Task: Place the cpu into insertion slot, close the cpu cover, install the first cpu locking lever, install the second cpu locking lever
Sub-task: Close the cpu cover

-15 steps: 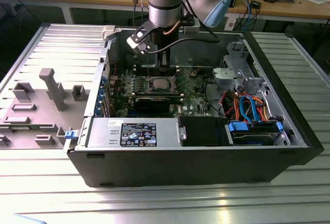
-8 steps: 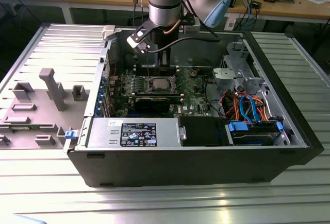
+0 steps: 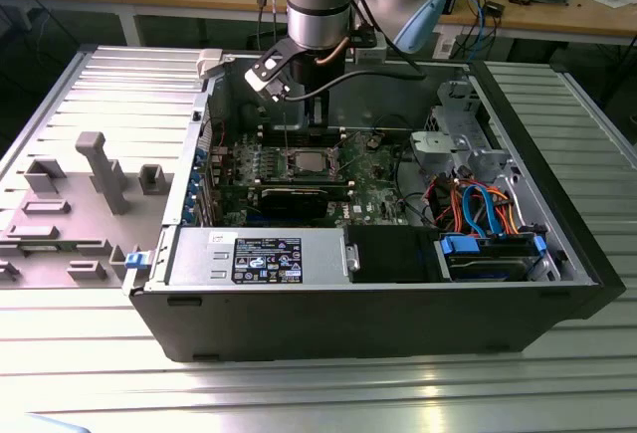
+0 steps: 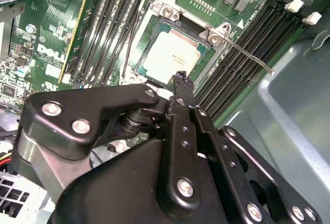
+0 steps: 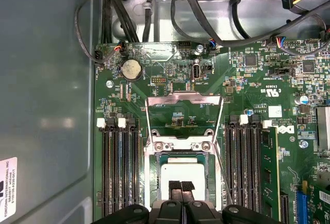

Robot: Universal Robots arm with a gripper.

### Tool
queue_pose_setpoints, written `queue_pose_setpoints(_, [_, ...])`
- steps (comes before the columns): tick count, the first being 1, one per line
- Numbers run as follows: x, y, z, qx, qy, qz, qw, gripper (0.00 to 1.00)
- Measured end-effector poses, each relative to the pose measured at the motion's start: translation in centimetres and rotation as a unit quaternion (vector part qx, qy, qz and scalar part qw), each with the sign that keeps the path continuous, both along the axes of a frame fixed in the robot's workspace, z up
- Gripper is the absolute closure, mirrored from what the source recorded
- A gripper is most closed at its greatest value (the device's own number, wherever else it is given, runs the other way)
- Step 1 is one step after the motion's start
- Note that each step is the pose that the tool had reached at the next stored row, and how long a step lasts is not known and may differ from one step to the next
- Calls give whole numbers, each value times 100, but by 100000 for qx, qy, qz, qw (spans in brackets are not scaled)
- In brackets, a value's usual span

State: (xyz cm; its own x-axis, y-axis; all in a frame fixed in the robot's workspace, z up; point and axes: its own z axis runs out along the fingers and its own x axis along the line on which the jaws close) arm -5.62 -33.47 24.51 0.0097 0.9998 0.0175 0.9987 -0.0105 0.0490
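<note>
One flat, dull-silver cpu (image 5: pixel 183 175) lies square in the slot (image 5: pixel 157 157) at the middle of the green board (image 5: pixel 242 90). The cover (image 5: pixel 184 102), a thin metal frame, is tipped back open. Your gripper (image 5: pixel 181 187) hangs just over the cpu, jaws pressed together on nothing. A crooked push could scratch or unseat it, and the thin wire lever (image 4: pixel 247 56) could snag.

Tabletop (image 3: pixel 299 393): ribbed silver metal slats, with bright glare along the near edge.
Computer case (image 3: pixel 398 319): black, open, lying on its side mid-tabletop.
Grey plate (image 3: pixel 75 224): at the exterior view's left, just beside the case, carrying upright grey blocks; possibly fastened down, hard to tell.
</note>
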Motion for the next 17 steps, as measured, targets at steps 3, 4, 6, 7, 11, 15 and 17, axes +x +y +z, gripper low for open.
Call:
queue_pose_setpoints(3, [19,0,0,-2,-2,-11,100000,89])
queue_pose_setpoints(4, [22,0,0,-4,-2,-9,100000,89])
queue_pose_setpoints(6, [22,1,5,-6,5,-18,100000,89])
queue_pose_setpoints(7, [23,1,10,-6,4,-13,100000,89])
queue_pose_setpoints(11, [23,0,54,-6,6,-7,100000,89])
queue_pose_setpoints(15, [54,1,54,-4,27,-11,100000,89])
queue_pose_setpoints(17, [88,0,54,-13,29,-7,100000,89])
